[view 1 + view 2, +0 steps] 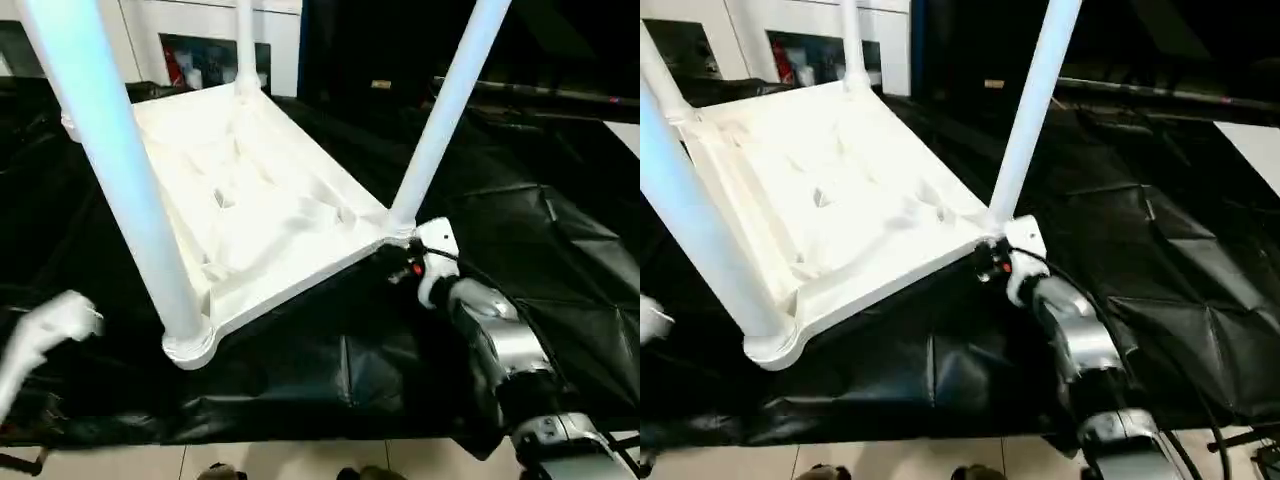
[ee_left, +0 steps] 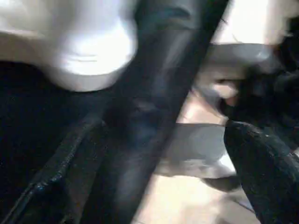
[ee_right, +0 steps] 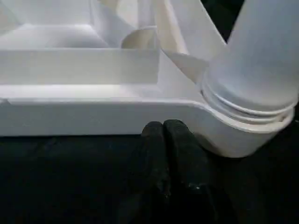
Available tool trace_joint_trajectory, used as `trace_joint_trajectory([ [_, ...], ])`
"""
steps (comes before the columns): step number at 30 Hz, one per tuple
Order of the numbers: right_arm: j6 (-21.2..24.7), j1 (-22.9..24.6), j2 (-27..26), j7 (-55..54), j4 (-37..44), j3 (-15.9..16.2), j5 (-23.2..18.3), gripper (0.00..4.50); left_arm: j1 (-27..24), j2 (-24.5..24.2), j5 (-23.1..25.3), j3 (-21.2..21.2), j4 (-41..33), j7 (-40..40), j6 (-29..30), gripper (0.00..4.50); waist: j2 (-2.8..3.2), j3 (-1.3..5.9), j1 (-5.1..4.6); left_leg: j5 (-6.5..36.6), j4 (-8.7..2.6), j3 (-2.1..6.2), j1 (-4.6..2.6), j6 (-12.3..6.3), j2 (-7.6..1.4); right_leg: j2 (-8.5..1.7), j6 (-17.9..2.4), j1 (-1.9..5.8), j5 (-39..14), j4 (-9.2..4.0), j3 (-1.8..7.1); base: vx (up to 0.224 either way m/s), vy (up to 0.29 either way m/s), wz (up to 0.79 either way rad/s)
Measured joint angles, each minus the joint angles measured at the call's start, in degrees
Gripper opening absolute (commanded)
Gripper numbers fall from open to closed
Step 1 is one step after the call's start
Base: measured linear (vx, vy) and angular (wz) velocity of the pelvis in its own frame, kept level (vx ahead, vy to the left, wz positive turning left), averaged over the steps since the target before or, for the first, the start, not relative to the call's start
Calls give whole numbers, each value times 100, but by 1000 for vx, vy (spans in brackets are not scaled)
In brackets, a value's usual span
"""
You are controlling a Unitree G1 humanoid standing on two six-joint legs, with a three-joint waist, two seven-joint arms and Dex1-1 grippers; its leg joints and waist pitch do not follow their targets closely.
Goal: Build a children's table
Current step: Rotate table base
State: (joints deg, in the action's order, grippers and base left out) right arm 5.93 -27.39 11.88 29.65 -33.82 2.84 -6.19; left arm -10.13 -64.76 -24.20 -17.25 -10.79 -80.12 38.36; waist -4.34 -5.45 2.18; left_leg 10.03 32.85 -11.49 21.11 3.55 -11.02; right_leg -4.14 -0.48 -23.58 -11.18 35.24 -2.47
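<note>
Count for you: one table top (image 1: 260, 215), upside down on the black sheet (image 1: 560, 300), ribbed underside up. Legs standing in its corner sockets: near-left leg (image 1: 110, 160), near-right leg (image 1: 445, 110), far leg (image 1: 244, 45), and in the right eye view a fourth leg (image 1: 660, 75) at the far-left corner. So four legs, all pointing up, none loose on the sheet.

Two arms. Your right gripper (image 3: 163, 140) sits at the top's near-right corner, just below the rim and beside the socket of the near-right leg; its fingers are pressed together with nothing between them. Whether the tips touch the rim, you can't tell. The silver right forearm (image 1: 500, 340) runs back from that corner toward the camera.

Your left gripper (image 1: 60, 320) is off the top's near-left corner, well apart from the socket there, blurred. Jaws spread wide, holding nothing. Two black fingers show in the left wrist view, with the near-left socket (image 2: 88, 51) beyond them.

White cabinet (image 1: 200, 40) stands behind the top's far end.
</note>
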Motion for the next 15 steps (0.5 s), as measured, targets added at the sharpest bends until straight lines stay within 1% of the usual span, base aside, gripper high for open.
trace_joint_trajectory([
  [3, 28, 88, 60, -99, 8, 0, 66, 3, 432, 207, -140, -355, 449, 178, -230, 450, -8, 5, 35, 0, 0, -1, -4, 0, 1, 0, -2, 5, 1, -1, 1, 0, 0, 0],
  [5, 37, 100, 58, -127, 8, 7, 119, 3, 560, 294, -273, -451, 538, 222, -255, 450, -8, 4, 33, 0, 0, -5, -3, 0, 3, -2, -6, 4, 4, 0, 5, 0, 0, 0],
  [8, 100, 139, 58, -243, 58, 7, 167, 3, 775, 586, -605, -568, 613, 252, -223, 450, -9, 5, 38, 0, 0, -5, -6, 0, 2, -2, -7, 4, 4, 4, 4, 0, 0, 0],
  [11, 150, 170, 51, -389, 85, 1, 230, 3, 997, 893, -928, -581, 622, 272, -119, 450, -10, 6, 48, -2, 0, -5, -8, 2, 1, -1, -9, 4, 5, 10, 3, 0, 0, 0],
  [12, 155, 167, 40, -484, 78, -3, 241, 3, 1187, 1138, -1104, -552, 602, 304, -71, 450, -10, 6, 59, -4, 0, -6, -12, 4, 1, -1, -11, 5, 7, 11, 5, 0, 0, 0],
  [14, 155, 141, -50, -553, 74, 3, 244, 3, 1298, 1383, -1287, -383, 504, 318, -9, 450, -17, 10, 85, -6, 3, -5, -15, 6, 0, -1, -12, 7, 7, 17, 3, 0, 0, 0],
  [15, 155, 131, -85, -561, 74, 5, 244, 3, 1307, 1449, -1349, -281, 478, 333, 20, 450, -17, 11, 83, -6, 4, -5, -14, 7, 0, -1, -12, 7, 7, 19, 4, 0, 0, 0],
])
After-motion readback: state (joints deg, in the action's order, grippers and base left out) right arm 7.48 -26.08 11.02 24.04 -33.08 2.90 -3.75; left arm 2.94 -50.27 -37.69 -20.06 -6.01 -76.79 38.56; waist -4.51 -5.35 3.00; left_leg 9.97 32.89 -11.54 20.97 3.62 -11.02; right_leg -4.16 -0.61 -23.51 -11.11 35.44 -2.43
